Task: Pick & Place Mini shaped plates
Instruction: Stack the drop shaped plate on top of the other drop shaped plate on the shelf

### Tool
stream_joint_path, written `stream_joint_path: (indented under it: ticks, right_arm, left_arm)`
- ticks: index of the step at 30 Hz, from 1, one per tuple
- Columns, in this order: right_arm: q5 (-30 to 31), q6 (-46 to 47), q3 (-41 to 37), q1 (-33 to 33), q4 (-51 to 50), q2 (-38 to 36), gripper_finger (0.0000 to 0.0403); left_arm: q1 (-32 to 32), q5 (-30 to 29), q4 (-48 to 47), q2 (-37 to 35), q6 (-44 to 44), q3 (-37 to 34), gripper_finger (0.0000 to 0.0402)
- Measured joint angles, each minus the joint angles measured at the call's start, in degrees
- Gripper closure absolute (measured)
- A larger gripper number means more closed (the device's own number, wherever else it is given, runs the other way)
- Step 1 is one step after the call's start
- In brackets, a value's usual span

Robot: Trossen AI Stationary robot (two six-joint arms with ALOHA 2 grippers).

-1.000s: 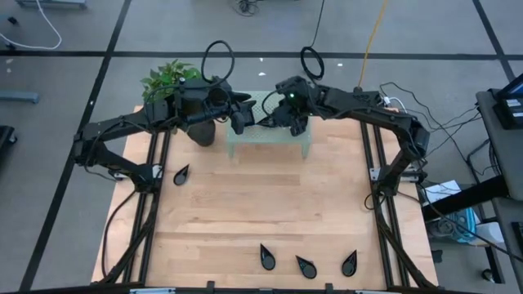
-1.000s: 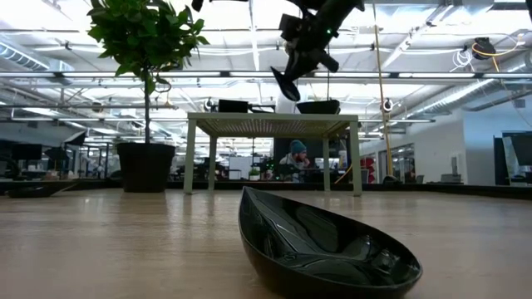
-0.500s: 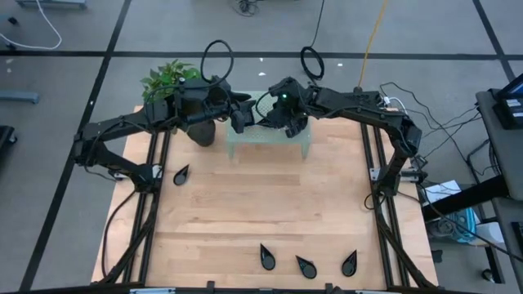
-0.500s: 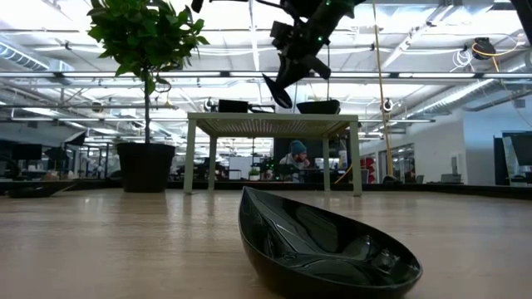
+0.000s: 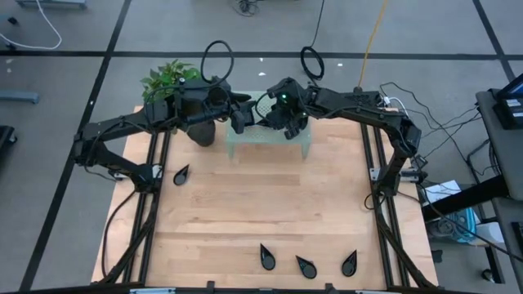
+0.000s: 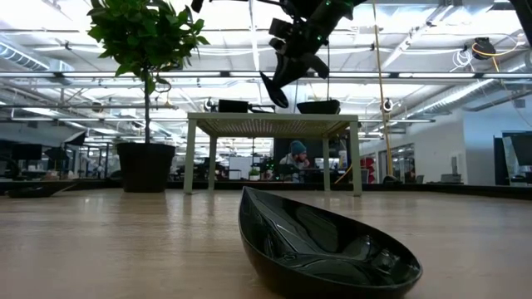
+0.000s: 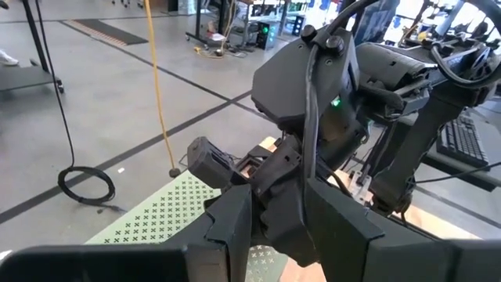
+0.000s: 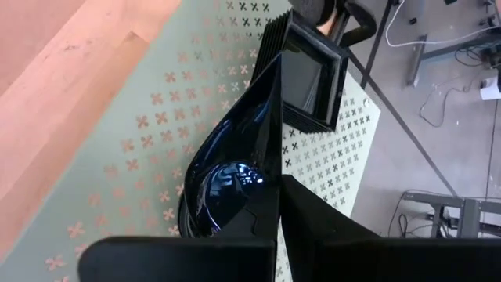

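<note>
My right gripper (image 5: pixel 276 119) hangs above the pale green perforated stand (image 5: pixel 270 140) at the table's far edge, shut on a glossy black teardrop plate (image 8: pixel 232 160). In the low view the teardrop plate (image 6: pixel 274 86) hangs clear above the stand top (image 6: pixel 274 118). A stack of square plates (image 8: pixel 310 75) rests flat on the stand just beyond it. My left gripper (image 5: pixel 238 121) waits open above the stand's left end, pointing at the right gripper. Several more teardrop plates lie on the table; one teardrop plate (image 6: pixel 326 247) fills the low view's foreground. My right gripper pinches the teardrop plate by its rim at the round end (image 8: pixel 270 192) between the two fingers (image 8: pixel 317 227). The fingers slant down from above. The plate is lifted clear of the stand, tilted on edge, with its pointed end (image 8: pixel 274 66) farthest from the fingers.
A potted plant (image 5: pixel 189 106) stands at the stand's left end, under my left arm. One teardrop plate (image 5: pixel 181 174) lies near the left edge, and three teardrop plates (image 5: pixel 306 265) lie along the near edge. The wooden table's middle (image 5: pixel 261 204) is bare.
My right gripper has carried the teardrop plate a little toward the table's left, over the stand, staying shut on it. The plate has tipped slightly with the gripper.
</note>
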Motion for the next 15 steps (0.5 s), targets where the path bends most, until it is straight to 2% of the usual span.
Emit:
stream_joint_path:
  ticks: [15]
  right_arm:
    - [-1.6, -2.9, 0.0, -0.7, -0.4, 0.0, 0.0403]
  left_arm:
    - [0.0, 0.0, 0.0, 0.0, 0.1, 0.0, 0.0277]
